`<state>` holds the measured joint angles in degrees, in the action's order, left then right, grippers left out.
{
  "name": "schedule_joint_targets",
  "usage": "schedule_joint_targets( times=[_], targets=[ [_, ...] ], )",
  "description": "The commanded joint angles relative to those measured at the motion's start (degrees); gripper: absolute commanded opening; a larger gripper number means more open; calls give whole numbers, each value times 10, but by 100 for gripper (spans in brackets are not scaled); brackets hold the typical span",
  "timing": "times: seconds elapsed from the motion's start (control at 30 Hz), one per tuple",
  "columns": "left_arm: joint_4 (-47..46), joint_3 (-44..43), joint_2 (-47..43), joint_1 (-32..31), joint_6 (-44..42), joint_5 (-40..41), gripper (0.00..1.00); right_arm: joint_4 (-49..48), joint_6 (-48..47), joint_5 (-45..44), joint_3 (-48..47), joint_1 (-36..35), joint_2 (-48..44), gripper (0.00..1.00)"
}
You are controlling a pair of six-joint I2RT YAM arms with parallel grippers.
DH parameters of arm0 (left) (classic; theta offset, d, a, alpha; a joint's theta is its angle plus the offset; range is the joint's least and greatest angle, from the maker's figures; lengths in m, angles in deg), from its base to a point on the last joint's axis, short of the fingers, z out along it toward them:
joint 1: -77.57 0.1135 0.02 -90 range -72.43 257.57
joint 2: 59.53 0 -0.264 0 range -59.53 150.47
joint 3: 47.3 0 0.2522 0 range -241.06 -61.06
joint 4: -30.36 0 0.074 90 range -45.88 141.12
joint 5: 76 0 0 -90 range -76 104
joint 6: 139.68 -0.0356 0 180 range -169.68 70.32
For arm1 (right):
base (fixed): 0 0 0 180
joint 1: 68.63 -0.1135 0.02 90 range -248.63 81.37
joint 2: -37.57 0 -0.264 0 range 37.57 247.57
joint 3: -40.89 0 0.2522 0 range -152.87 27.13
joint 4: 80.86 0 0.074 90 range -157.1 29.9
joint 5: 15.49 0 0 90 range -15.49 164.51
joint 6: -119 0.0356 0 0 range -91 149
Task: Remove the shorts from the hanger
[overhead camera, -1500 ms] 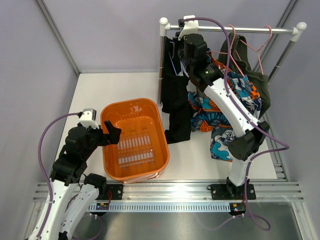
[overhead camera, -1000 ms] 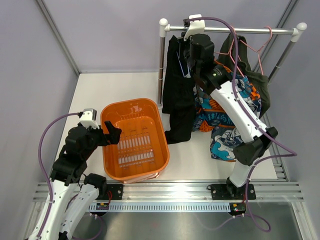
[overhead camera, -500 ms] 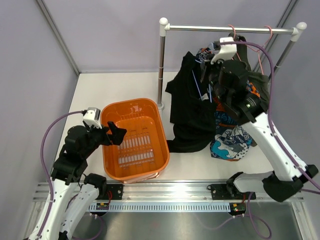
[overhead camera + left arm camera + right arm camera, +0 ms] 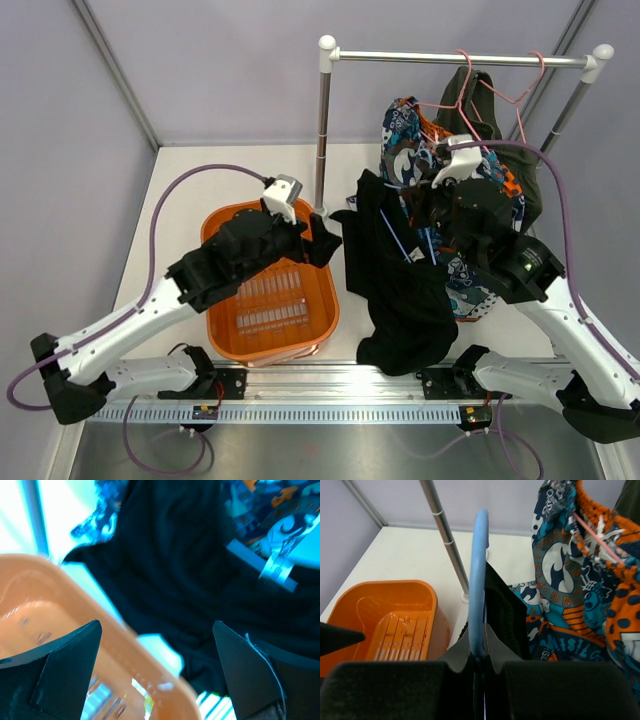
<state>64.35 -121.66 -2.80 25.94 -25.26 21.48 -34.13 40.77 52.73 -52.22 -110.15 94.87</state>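
left fingers (image 4: 65, 670) wide apart beside shorts (image 4: 165, 580) | right fingers (image 4: 456, 656) clamping blue hanger (image 4: 478, 580)

The shorts (image 4: 400, 290) seem matt cloth; hanger (image 4: 478, 580) and basket (image 4: 385, 597) are glossy plastic, the rail (image 4: 450, 58) shiny metal.

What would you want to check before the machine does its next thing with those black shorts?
1. Right end effector shut on the blue hanger: ok.
2. Hanger free of the rail: ok.
3. Black shorts hanging from the hanger: ok.
4. Left end effector open and facing the shorts: ok, nothing gripped yet.
5. Shorts clear of the patterned garment behind: cannot tell, they overlap in view.
6. Orange basket right beside the shorts: ok.
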Motion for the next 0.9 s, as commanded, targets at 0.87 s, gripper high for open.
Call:
schedule_joint_targets(
  times=[0.87],
  targets=[
    [-142,-168,276,-58,-5,132,73,31,15,-110,-65,-95,41,0]
  ],
)
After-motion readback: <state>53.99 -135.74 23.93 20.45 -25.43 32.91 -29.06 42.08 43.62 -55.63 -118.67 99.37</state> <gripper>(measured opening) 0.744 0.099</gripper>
